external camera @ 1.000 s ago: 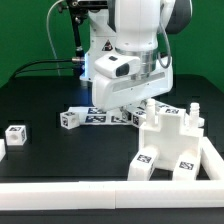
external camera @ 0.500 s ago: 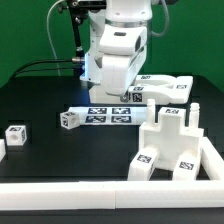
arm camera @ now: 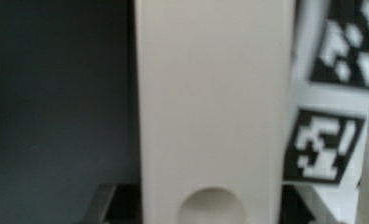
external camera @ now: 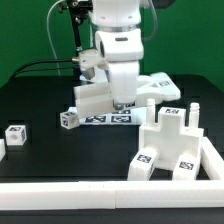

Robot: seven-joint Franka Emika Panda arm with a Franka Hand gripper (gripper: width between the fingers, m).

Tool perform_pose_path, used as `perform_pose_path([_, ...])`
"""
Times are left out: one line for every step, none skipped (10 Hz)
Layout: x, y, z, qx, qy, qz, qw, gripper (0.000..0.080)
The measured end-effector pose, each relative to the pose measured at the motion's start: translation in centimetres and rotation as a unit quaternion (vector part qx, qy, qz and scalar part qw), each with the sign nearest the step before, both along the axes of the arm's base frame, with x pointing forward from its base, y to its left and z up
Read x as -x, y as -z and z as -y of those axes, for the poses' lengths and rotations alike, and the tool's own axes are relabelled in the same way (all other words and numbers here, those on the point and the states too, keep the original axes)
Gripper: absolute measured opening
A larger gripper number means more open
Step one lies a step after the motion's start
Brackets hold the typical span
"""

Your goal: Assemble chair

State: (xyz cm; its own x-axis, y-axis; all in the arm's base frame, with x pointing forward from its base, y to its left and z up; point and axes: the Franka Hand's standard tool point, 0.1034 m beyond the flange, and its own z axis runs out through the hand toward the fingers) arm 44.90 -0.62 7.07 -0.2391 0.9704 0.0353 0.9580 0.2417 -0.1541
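Above the marker board [external camera: 100, 118], mid-surface, fingers [external camera: 124, 100] pinch a white chair slab [external camera: 160, 86] clear of the surface. Partly built chair block [external camera: 170, 140] sits near the exterior view's right. Step looks like transport. Next: carry slab to open table left of the block, set it down.

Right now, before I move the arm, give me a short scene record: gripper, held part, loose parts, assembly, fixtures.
gripper: gripper shut on the white slab
held part: white slab, lifted off the table, above the marker board
loose parts: tagged cube beside the marker board; tagged block far toward the exterior view's left
assembly: partly built chair, at the exterior view's right, untouched by the gripper
fixtures: border rail along the near edge
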Motion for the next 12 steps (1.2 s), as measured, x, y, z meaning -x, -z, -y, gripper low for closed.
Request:
perform_pose_path([-2.4, -0.9, 0.2, 0.004, -0.042, 0.003, 0.999, 0.0284])
perform_pose_path([-3.3, -1.4, 0.4, 0.002, -0.084, 0.005, 0.996, 0.0284])
perform_pose_path([-3.3, -1.8, 0.5, -0.003, -0.132, 0.010, 0.991, 0.0284])
perform_pose_path([-3.1, -1.6, 0.8, -0.004, -0.149, 0.006, 0.989, 0.0284])
perform_pose_path([-3.1, -1.4, 1.0, -0.003, -0.171, 0.003, 0.985, 0.0284])
perform_pose_path([-3.1, -1.2, 1.7, -0.008, -0.217, -0.002, 0.976, 0.0284])
perform_pose_path([-3.5, -0.5, 2.9, -0.015, -0.249, -0.010, 0.968, 0.0284])
perform_pose_path([-4.8, -0.4, 3.9, -0.018, -0.260, -0.015, 0.965, 0.0284])
perform_pose_path([-6.5, 0.1, 4.7, -0.018, -0.255, -0.019, 0.967, 0.0284])
perform_pose_path([-7.6, 1.1, 4.8, -0.021, -0.255, -0.028, 0.966, 0.0284])
perform_pose_path([-8.2, 2.0, 4.8, -0.026, -0.258, -0.045, 0.965, 0.0284])
perform_pose_path([-8.9, 2.7, 5.0, -0.031, -0.268, -0.059, 0.961, 0.0284])
